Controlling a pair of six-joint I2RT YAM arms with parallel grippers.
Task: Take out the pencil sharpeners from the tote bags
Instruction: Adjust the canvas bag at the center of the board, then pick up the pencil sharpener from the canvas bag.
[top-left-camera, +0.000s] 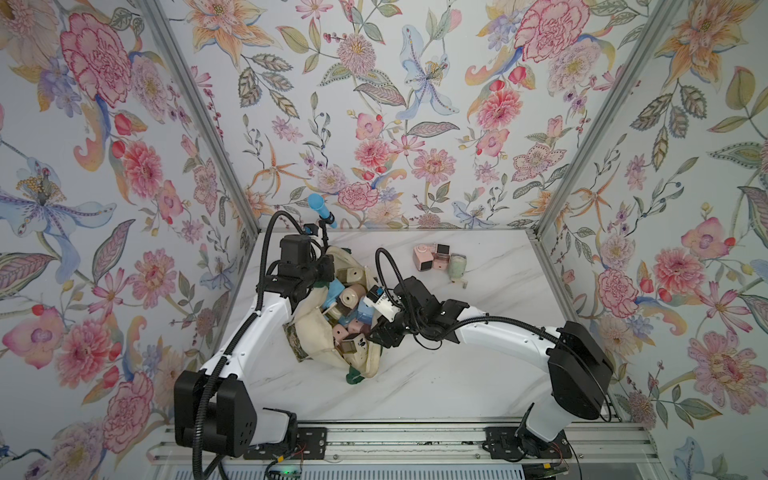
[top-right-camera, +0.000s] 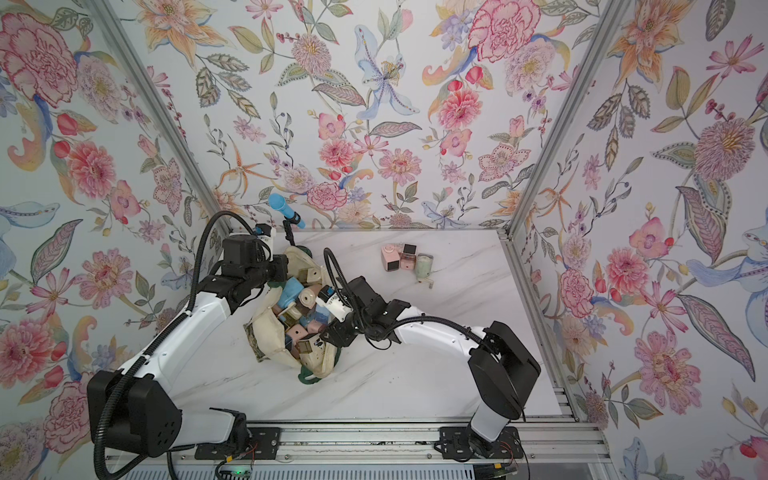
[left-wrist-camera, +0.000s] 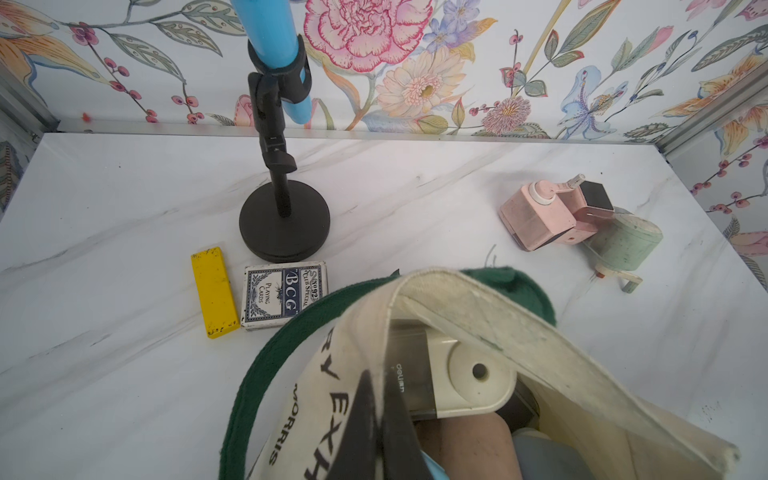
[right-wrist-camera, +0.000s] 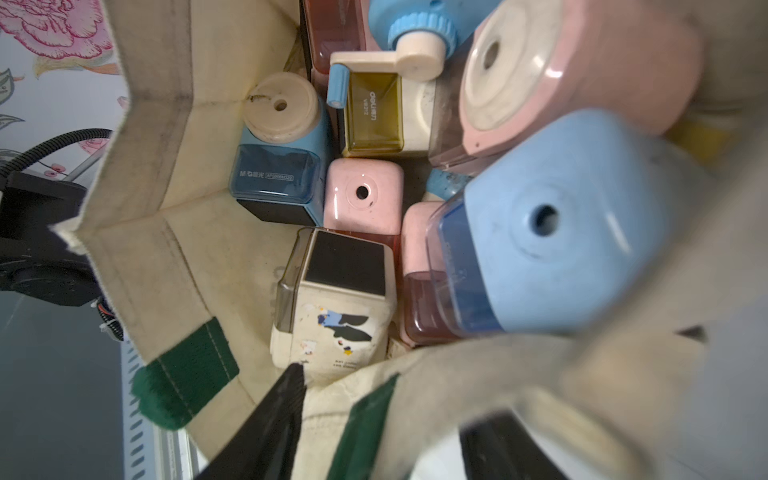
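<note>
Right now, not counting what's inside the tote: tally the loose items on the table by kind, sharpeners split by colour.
Outside the tote bag:
pink pencil sharpeners: 2
green pencil sharpener: 1
card deck: 1
yellow bar: 1
black stand holding a blue tube: 1
Total: 6

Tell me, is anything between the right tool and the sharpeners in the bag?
Yes. The near rim of the tote bag lies across the right tool, between its open jaws; the cream sharpener sits just beyond.
</note>
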